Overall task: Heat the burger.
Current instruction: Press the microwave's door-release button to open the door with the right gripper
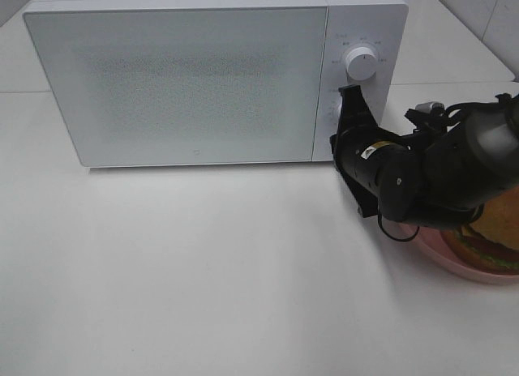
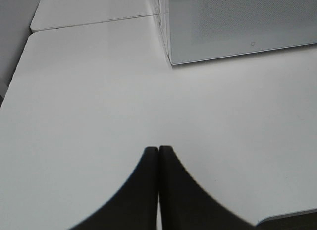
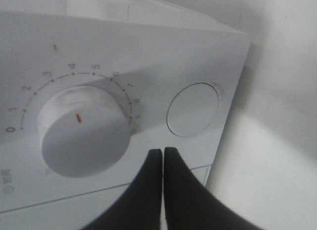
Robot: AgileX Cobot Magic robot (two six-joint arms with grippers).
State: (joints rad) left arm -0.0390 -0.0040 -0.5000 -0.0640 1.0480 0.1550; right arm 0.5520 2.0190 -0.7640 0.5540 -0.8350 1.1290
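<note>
The burger [image 1: 491,232] lies on a pink plate [image 1: 448,261] at the table's right edge, mostly hidden behind my right arm. In front of the closed white microwave's [image 1: 186,76] control panel, just below the upper dial [image 1: 359,62], my right gripper [image 1: 349,92] is shut and holds nothing. The right wrist view shows that gripper [image 3: 162,151] close to the panel, between a numbered timer dial [image 3: 81,131] and a round button [image 3: 193,109]. My left gripper [image 2: 158,149] is shut and empty over bare table, away from the microwave's corner [image 2: 237,22].
The microwave stands at the back of a white table [image 1: 203,279], its door closed. A seam between two tabletops [image 2: 94,23] runs beside the microwave. A tiled wall shows at the far right.
</note>
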